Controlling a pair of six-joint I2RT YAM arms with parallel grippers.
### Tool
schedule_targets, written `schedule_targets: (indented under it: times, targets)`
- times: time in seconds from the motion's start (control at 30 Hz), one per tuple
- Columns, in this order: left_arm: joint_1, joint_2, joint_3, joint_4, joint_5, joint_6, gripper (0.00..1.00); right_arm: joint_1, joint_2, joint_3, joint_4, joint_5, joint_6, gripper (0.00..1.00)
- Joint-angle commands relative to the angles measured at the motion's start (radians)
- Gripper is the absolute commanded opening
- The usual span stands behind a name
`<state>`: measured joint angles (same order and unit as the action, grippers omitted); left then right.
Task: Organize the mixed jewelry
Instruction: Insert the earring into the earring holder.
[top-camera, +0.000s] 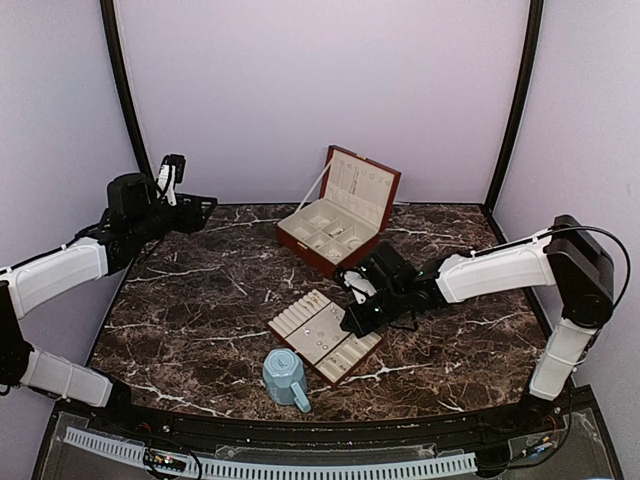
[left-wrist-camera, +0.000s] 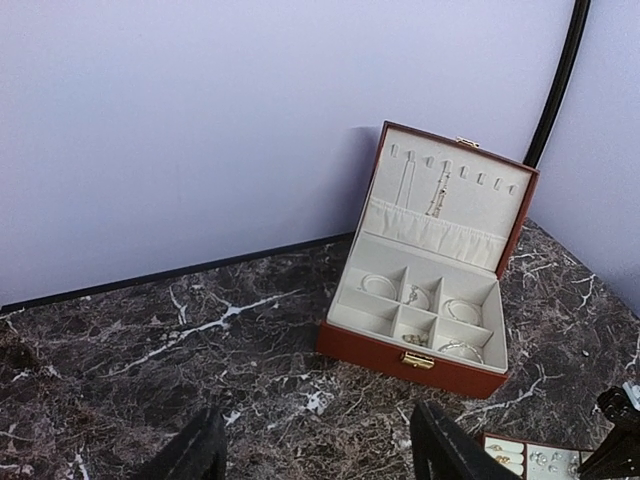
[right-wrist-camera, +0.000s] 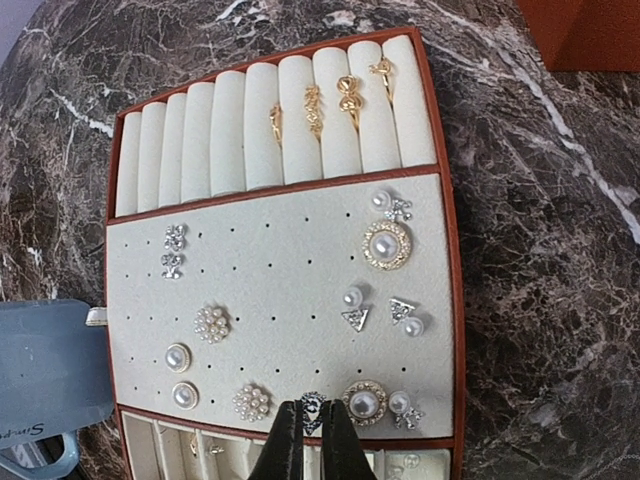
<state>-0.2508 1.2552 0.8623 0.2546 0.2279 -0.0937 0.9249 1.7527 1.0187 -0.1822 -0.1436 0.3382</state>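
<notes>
The mixed jewelry lies partly on the flat cream-lined tray (right-wrist-camera: 440, 250): pearl and silvery studs (right-wrist-camera: 386, 244) on its perforated pad, gold rings (right-wrist-camera: 347, 98) in the ring rolls. My right gripper (right-wrist-camera: 313, 428) hangs over the pad's near edge, shut on a small silvery drop-shaped stud (right-wrist-camera: 313, 406). In the top view it hovers over the tray (top-camera: 300, 315). The open red jewelry box (left-wrist-camera: 420, 355) holds thin silvery hoops (left-wrist-camera: 378, 285) in its compartments. My left gripper (left-wrist-camera: 320, 448) is open and holds nothing, raised at the far left (top-camera: 190, 212), away from the box (top-camera: 312, 252).
A light-blue mug (top-camera: 285, 377) stands just in front of the tray, close to its left corner (right-wrist-camera: 40, 365). The box lid (top-camera: 362, 185) stands upright with chains hanging inside it. Dark marble tabletop (top-camera: 200, 300) spreads to the left of the tray.
</notes>
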Motion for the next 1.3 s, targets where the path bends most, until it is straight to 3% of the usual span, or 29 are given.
schedule_targets:
  times: [0.0,0.4,1.27]
  targets:
    - [0.005,-0.042,-0.034,0.013,0.021,-0.02,0.66,0.012,0.016,-0.024,0.065,0.038,0.022,0.03]
    - [0.005,-0.054,-0.051,0.03,0.022,-0.012,0.65,0.018,0.025,-0.045,0.104,0.075,0.027,0.03]
    - [0.005,-0.058,-0.06,0.037,0.018,0.005,0.65,0.053,-0.009,-0.048,0.027,0.118,0.015,0.03]
